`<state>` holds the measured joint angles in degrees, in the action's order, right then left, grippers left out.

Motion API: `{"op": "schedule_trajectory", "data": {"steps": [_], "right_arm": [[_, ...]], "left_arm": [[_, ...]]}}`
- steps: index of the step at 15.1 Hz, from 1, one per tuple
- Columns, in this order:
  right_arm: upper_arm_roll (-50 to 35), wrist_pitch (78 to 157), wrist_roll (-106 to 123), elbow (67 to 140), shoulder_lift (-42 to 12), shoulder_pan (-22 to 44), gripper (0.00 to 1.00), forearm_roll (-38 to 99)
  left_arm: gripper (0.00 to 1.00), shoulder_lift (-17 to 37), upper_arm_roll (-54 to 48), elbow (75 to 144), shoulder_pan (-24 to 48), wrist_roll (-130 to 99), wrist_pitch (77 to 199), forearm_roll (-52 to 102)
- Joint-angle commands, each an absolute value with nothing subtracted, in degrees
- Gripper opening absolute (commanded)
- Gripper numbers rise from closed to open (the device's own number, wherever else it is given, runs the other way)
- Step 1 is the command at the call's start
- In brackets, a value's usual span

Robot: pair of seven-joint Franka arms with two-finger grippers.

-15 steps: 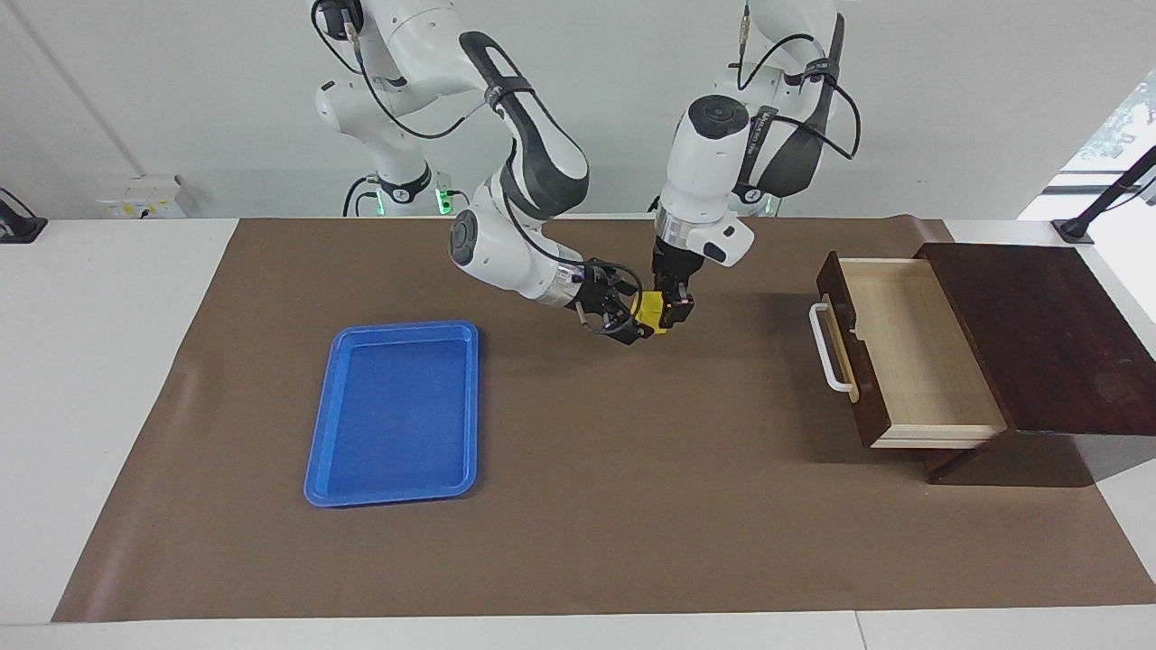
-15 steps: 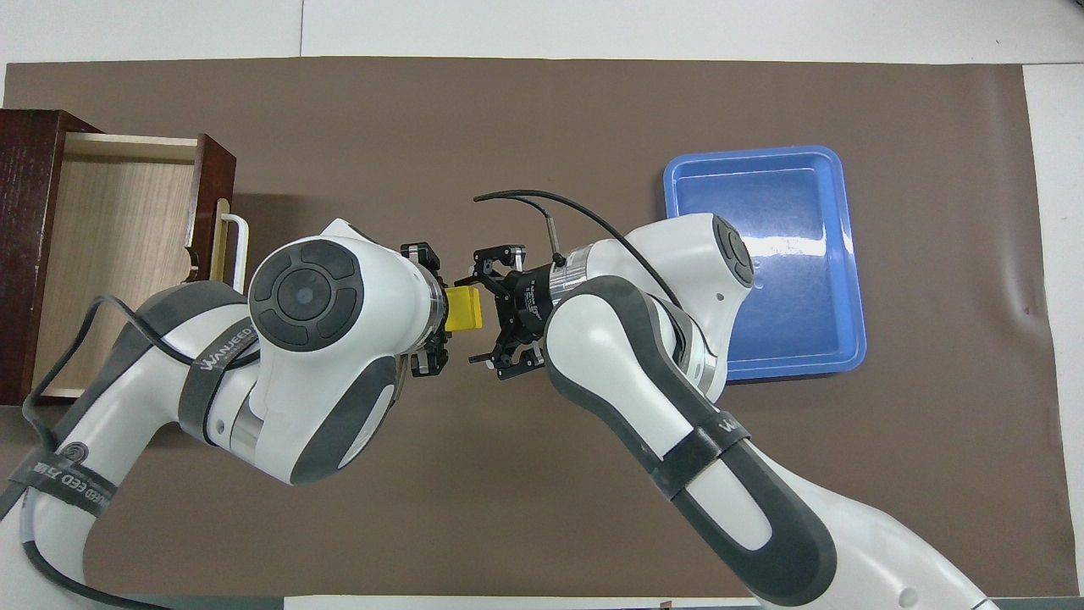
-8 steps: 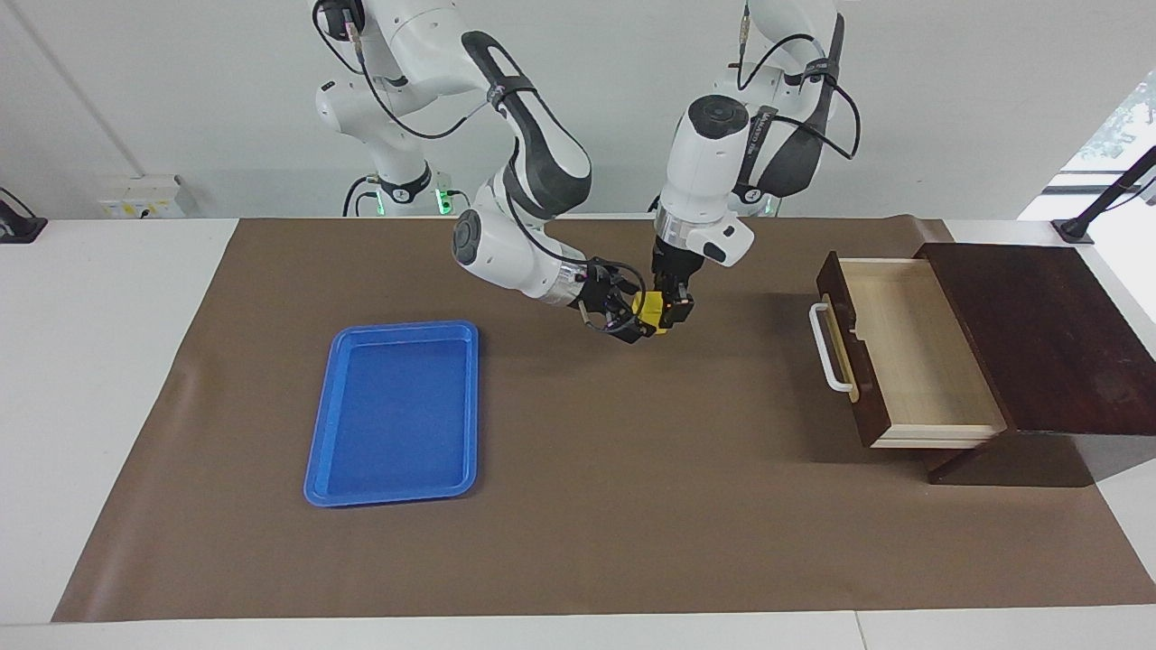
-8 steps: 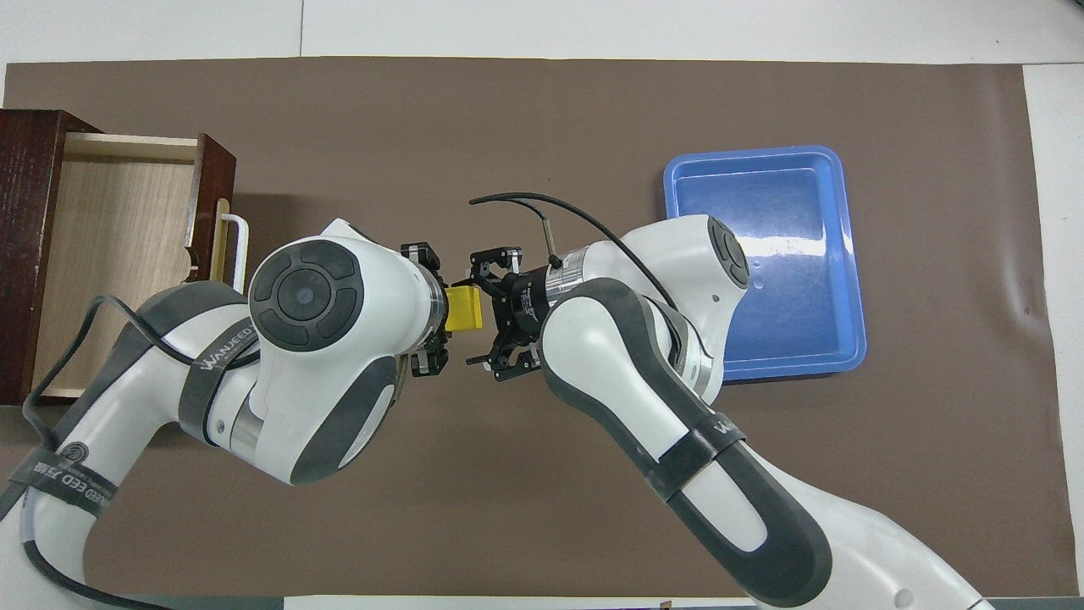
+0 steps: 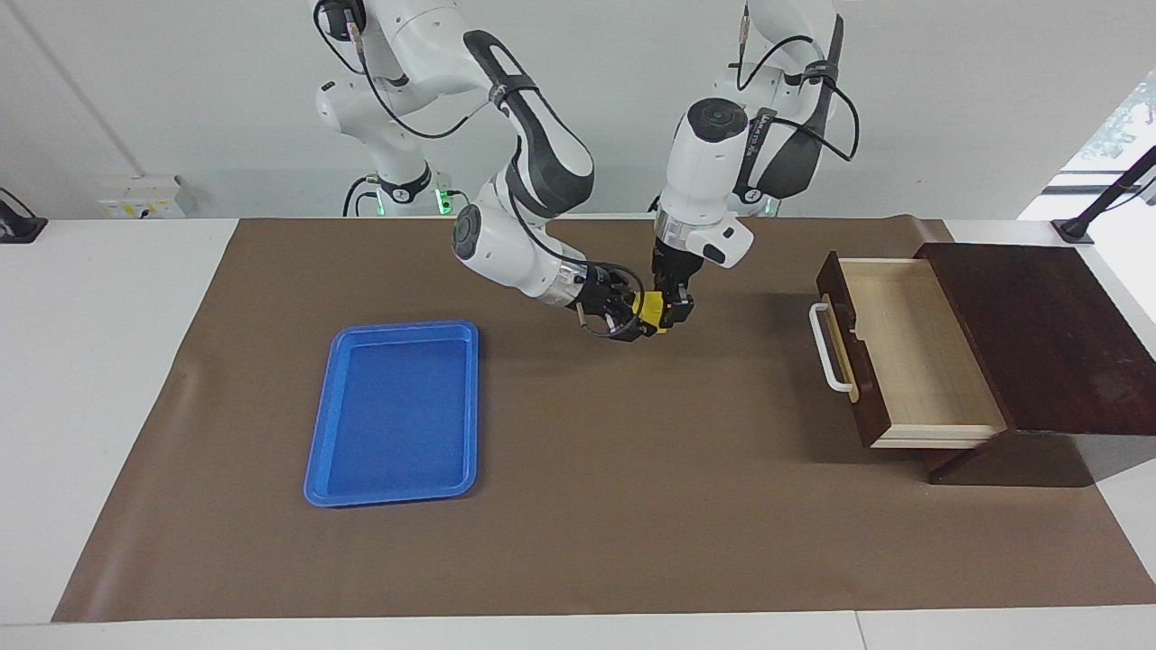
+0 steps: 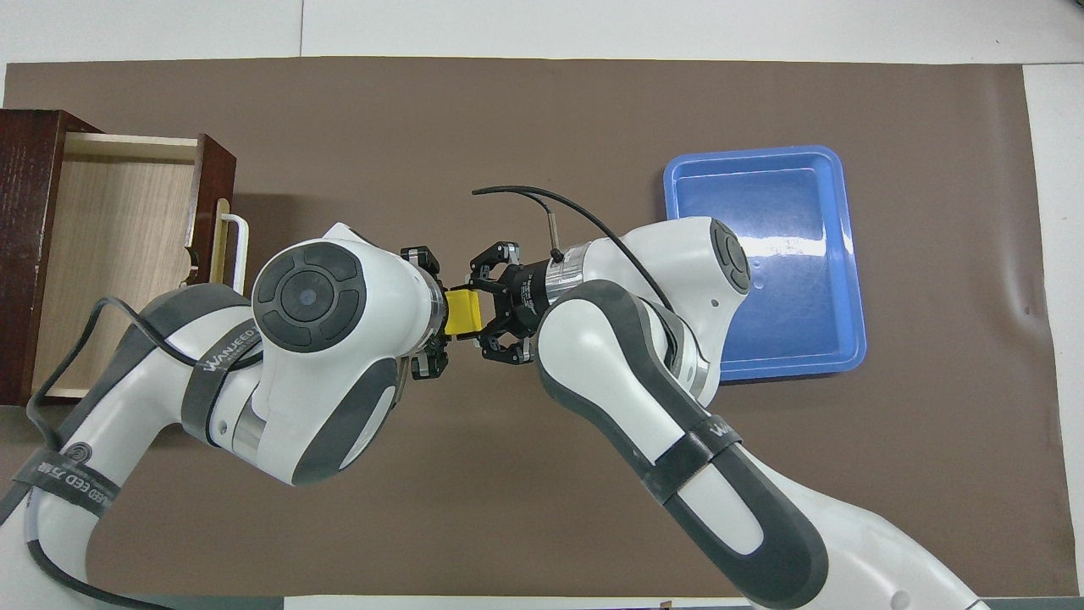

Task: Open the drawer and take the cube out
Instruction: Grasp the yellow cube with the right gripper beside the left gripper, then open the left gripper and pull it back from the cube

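Item: yellow cube, held in the air over the brown mat on the worktop, between the two grippers.

Left gripper: points down, fingers pinching the cube.

Right gripper: meets the cube from the right arm's end, fingers closed in around it; whether they press it, cannot tell.

Drawer: at the left arm's end of the worktop, pulled open, pale interior bare, white handle facing the middle.

Blue tray: at the right arm's end, flat on the mat, lying farther from the robots than the held cube.
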<state>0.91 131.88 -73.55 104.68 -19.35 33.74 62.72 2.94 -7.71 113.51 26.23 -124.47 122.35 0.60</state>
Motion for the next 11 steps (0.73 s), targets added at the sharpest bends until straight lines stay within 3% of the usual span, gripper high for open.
{"op": "schedule_trajectory", "data": {"steps": [1, 2, 3, 9, 11], "right_arm": [[1.1, 131.0, -74.3, 103.5, -19.8, 34.0, 0.00, 63.3], [1.1, 130.9, -74.3, 103.4, -19.8, 33.7, 0.00, 63.3], [1.1, 130.8, -74.3, 103.3, -19.8, 33.6, 0.00, 63.5], [1.3, 128.3, -74.5, 102.0, -20.0, 30.9, 0.00, 63.1], [1.6, 126.9, -74.4, 102.0, -20.2, 26.0, 0.00, 62.8]], "left_arm": [[0.35, 1.8, -6.6, 114.0, 26.6, -123.8, 123.4, 1.6], [0.92, 1.9, -6.6, 113.6, 25.9, -123.8, 123.1, 1.5], [1.00, 2.0, -6.5, 113.4, 25.1, -123.8, 122.7, 1.5], [1.00, 2.6, -6.4, 113.5, 14.2, -106.6, 123.1, 0.5], [1.00, 3.4, -6.3, 113.2, 10.2, -103.5, 123.3, -1.1]]}}
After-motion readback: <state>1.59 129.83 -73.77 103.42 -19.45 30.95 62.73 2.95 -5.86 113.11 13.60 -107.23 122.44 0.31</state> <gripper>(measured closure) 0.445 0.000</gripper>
